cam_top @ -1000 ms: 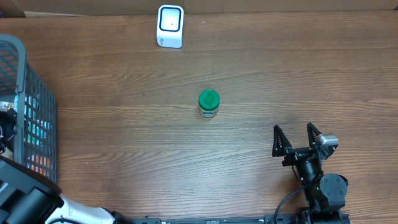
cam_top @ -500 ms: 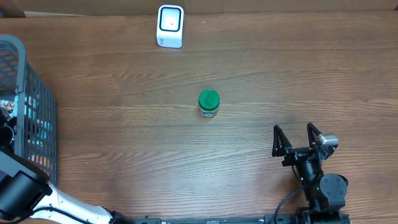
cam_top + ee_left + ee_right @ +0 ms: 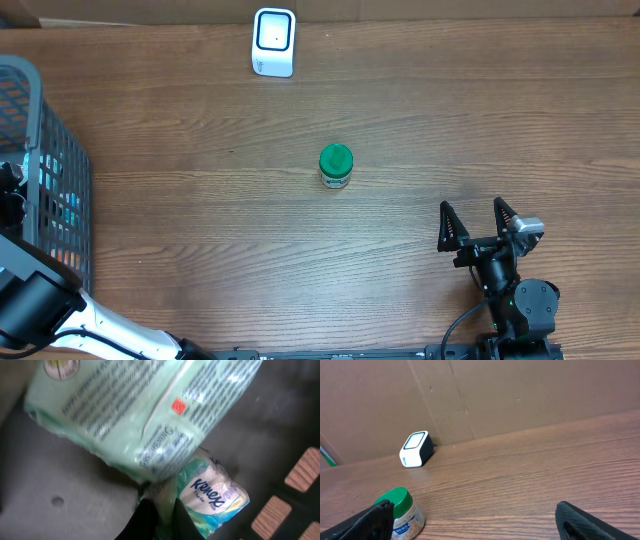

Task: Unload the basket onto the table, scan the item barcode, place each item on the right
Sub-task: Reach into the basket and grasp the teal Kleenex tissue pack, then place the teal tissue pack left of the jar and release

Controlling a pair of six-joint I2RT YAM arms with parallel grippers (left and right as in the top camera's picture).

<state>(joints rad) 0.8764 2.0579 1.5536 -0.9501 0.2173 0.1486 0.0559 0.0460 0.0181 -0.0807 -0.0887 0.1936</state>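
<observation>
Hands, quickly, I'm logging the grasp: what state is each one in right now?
Left hand: closed, pinching the wrapper of the Kleenex pack.
Right hand: open, holding nothing.

Dark wood-grain table [image 3: 200,230], brown cardboard wall [image 3: 520,390] behind, soft even light

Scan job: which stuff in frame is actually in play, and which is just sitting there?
In play:
- left gripper, shut on the Kleenex pack
- basket it is reaching into

Lying about, as it looks now:
- white scanner at the table's far edge
- green-lidded jar, mid-table
- larger green pack in the basket
- right gripper, open, holding nothing
</observation>
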